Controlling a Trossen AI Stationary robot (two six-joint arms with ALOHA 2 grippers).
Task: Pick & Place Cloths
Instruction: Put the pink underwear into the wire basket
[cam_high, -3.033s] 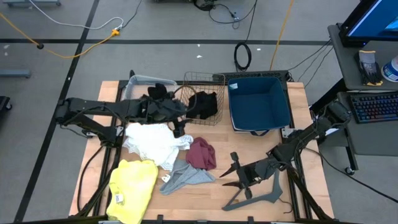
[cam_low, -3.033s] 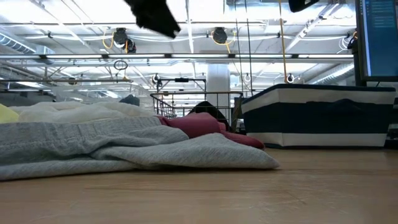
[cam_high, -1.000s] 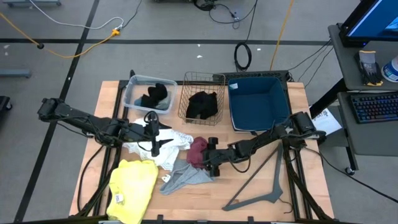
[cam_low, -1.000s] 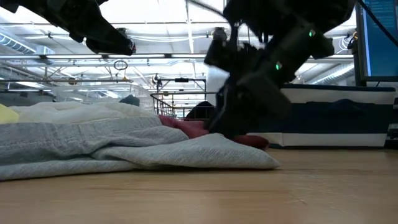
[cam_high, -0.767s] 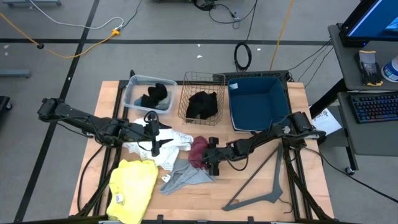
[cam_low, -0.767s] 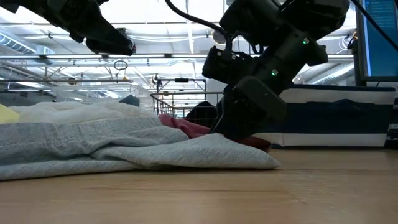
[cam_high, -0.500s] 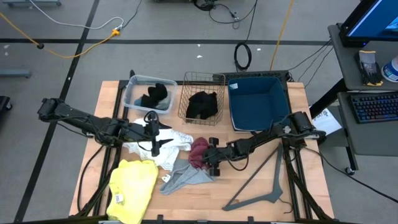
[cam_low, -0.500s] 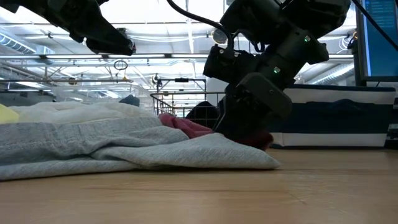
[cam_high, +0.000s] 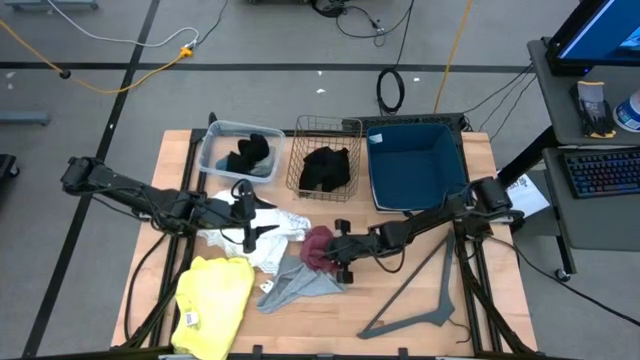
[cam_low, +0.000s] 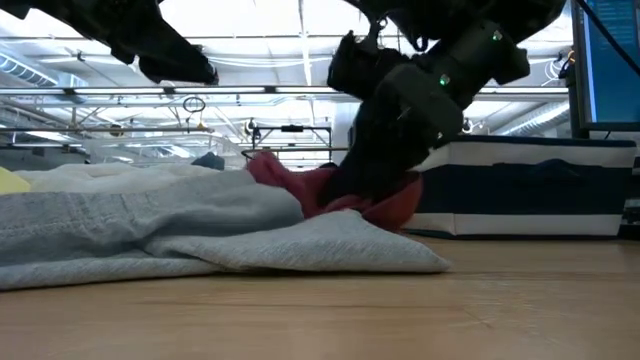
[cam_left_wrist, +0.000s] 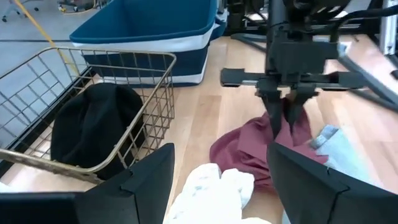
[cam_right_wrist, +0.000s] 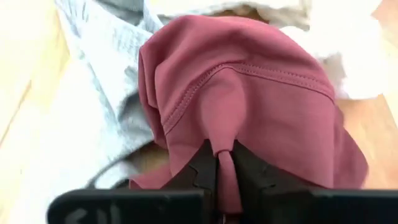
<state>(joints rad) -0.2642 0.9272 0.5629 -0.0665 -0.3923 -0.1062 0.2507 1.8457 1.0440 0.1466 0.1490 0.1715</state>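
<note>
**Right end effector pinching the maroon cloth**

Right end effector (cam_high: 338, 253), centre of the high view: fingers closed tight on a fold of the maroon cloth (cam_high: 318, 246). Right wrist view shows a thin pleat of stitched, smooth knit fabric squeezed between the two dark pads (cam_right_wrist: 205, 163), almost no gap. In the low view the maroon cloth (cam_low: 385, 205) bunches up off the bench (cam_high: 400, 290), draped over the edge of the grey cloth.

Left end effector (cam_high: 250, 226), left of centre in the high view: fingers spread wide, holding nothing, above the white cloth (cam_high: 245, 232).

Grey cloth (cam_high: 295, 283) lies flat, soft and wrinkled, lower centre, touching the maroon one. White cloth is crumpled and fluffy, just left of maroon. Yellow cloth (cam_high: 212, 305), large, flat, at lower left of the bench. One black cloth (cam_high: 248, 154) sits in the clear plastic tub (cam_high: 215, 140), another black cloth (cam_high: 326, 168) in the wire basket (cam_high: 310, 125). Blue fabric bin (cam_high: 418, 165) with white trim at upper right. Grey plastic hanger (cam_high: 415, 315) lies flat at lower right.
</note>
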